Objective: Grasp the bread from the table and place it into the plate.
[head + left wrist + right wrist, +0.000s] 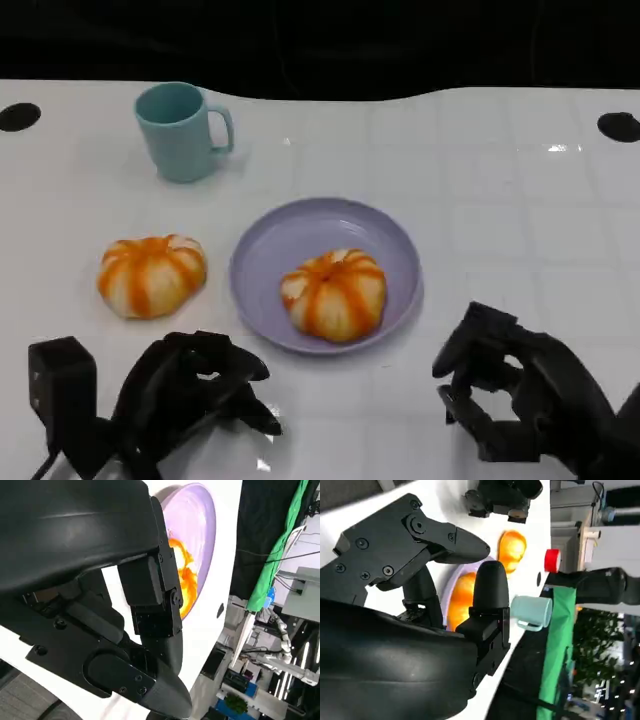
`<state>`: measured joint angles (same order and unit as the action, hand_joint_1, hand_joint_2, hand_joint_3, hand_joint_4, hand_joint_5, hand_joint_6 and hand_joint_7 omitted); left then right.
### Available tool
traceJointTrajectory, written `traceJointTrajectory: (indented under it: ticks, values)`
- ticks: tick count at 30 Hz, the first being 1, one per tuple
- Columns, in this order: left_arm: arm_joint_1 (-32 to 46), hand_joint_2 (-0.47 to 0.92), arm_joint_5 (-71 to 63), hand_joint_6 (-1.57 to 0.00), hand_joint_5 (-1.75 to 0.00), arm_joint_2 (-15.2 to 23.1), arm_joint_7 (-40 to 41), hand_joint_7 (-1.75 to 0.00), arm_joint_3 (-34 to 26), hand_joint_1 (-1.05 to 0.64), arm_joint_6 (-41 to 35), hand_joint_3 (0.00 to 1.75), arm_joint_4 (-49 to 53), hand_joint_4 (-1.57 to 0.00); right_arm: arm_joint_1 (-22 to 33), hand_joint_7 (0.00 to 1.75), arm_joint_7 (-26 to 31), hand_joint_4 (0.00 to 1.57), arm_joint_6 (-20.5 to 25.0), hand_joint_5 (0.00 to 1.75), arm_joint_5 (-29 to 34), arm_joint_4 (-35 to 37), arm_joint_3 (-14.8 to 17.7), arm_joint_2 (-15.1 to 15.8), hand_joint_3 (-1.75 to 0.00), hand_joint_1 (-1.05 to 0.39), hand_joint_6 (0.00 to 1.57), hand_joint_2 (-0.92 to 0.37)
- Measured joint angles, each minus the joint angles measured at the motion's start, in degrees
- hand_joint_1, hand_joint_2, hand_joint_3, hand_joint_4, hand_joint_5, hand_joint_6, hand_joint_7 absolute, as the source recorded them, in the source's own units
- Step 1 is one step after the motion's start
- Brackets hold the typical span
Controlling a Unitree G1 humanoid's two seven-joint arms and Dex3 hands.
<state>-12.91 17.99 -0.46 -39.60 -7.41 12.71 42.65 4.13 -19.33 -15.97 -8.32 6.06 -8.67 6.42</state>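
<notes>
**A soft bun waiting on the table, one already on the plate**

One orange-striped bread bun point(152, 275) sits on the white table point(500, 180), just left of the lilac plate point(390, 235) and apart from its rim. A second bun point(334, 293) already lies inside the plate, toward its near side. A teal mug point(183, 131) stands well behind.

The left hand point(195, 390) rests low near the table's front edge, just in front of the loose bun, holding nothing. Its fingers look loosely curled rather than spread wide, though the angle makes that hard to judge. The right hand point(510, 385) is likewise free, fingers apart, in front of the plate's right side.

The bun looks light, puffy and easily dented — probably a little glossy too. A gentle hold across its widest part, fingers on opposite sides of the dome, should lift it without crushing it.
</notes>
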Motion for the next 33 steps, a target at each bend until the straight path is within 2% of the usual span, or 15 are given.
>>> traceJointTrajectory:
  ticks: [6,14,21,26,33]
  values:
    - [0.0,0.78,-0.02,-1.57,-0.53,0.0,0.01,-0.21,0.04,-1.05,0.0,0.0,0.0,-1.53,2.47,1.54,-1.3,0.61,3.72,1.75,-3.04,-2.86,0.71,-0.92,-0.94,-0.51,0.51,-0.57]
    - [0.0,0.77,0.17,-1.57,-0.54,0.01,0.0,-0.21,-0.05,-1.05,-0.32,0.0,-0.03,-1.53,3.44,1.59,-2.44,0.6,3.94,1.75,-4.1,-2.77,1.81,-1.79,-0.96,-0.52,0.51,-0.55]
    - [-0.02,0.77,0.16,-1.57,-0.54,0.04,0.0,-0.22,-0.07,-1.05,-0.44,0.0,-0.05,-1.53,2.61,1.61,-6.25,0.59,4.09,1.75,-6.43,0.32,3.05,-2.03,-1.02,-0.52,0.49,-0.52]
    - [-0.09,0.78,0.12,-1.57,-0.54,0.05,0.0,-0.22,-0.1,-1.05,-0.55,0.0,-0.03,-1.53,2.04,1.5,-7.29,0.57,4.26,1.75,-6.59,2.24,3.85,-2.21,-1.01,-0.47,0.54,-0.58]
    - [-0.47,0.78,0.11,-1.57,-0.53,0.09,-0.01,-0.21,-0.29,-1.05,-0.38,0.0,0.54,-1.53,1.63,1.44,-7.77,0.56,4.25,1.75,-6.43,3.55,4.33,-2.78,-0.99,-0.47,0.6,-0.58]
